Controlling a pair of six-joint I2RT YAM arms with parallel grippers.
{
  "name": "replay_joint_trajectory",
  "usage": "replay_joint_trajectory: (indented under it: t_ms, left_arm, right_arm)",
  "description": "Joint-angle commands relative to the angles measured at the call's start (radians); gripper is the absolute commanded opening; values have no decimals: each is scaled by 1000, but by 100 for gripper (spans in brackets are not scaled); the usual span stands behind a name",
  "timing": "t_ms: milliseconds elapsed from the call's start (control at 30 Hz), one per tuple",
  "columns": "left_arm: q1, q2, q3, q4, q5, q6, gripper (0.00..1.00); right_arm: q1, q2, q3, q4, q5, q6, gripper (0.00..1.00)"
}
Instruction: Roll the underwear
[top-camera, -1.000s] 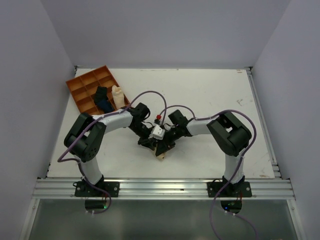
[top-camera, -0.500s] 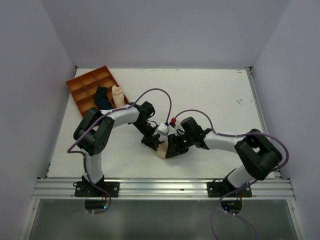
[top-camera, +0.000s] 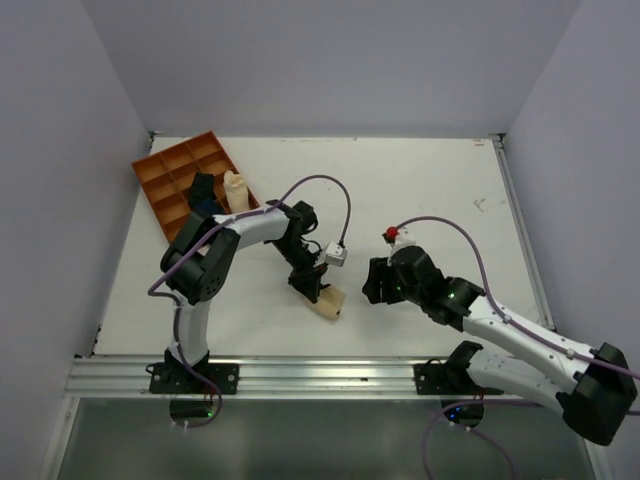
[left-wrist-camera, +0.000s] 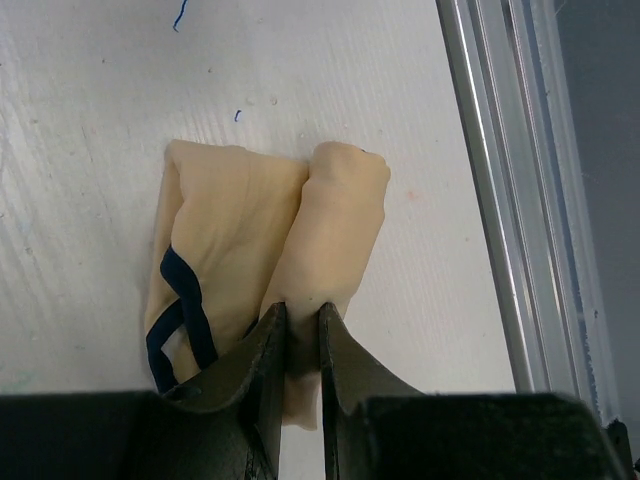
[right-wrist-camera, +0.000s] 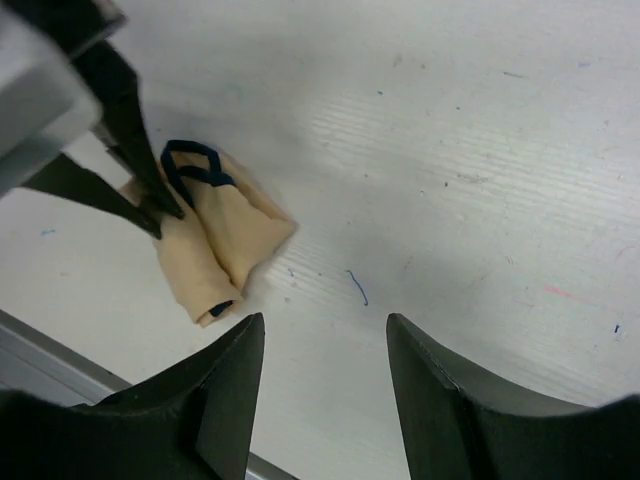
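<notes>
Near the table's (top-camera: 430, 190) front edge, the left gripper (left-wrist-camera: 298, 318) pinches the half-rolled underwear (left-wrist-camera: 250, 220), its roll running straight out from the jaws, while the right gripper (right-wrist-camera: 322, 325) gapes empty at its three o'clock, well apart

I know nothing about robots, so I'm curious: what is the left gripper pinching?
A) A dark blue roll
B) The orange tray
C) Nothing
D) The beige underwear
D: the left wrist view shows the left gripper with its fingers closed on a rolled fold of the underwear, which lies on the table.
</notes>
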Motion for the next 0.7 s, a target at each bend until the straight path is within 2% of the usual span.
replay_joint_trajectory:
  t_ms: [0, 167, 267, 367, 533, 667]
  left_arm:
    - [-27, 66, 20, -28, -117, -22, 17]
    - [-36, 106, 71, -43, -134, -50, 17]
    - [-47, 127, 91, -63, -148, -56, 17]
    - [-51, 138, 103, -69, -154, -59, 17]
    - [-59, 153, 113, -68, -172, -84, 17]
    - [-61, 163, 113, -65, -180, -91, 17]
  right_arm:
    - [107, -98, 24, -62, 230, -8, 56]
    - [401, -57, 142, -40, 461, -97, 56]
    - [550, 58, 217, -89, 570, -146, 56]
    - [648, 225, 312, -96, 585, -233, 57]
    - [658, 523, 443, -189, 577, -313, 56]
    - [653, 618, 512, -211, 572, -391, 54]
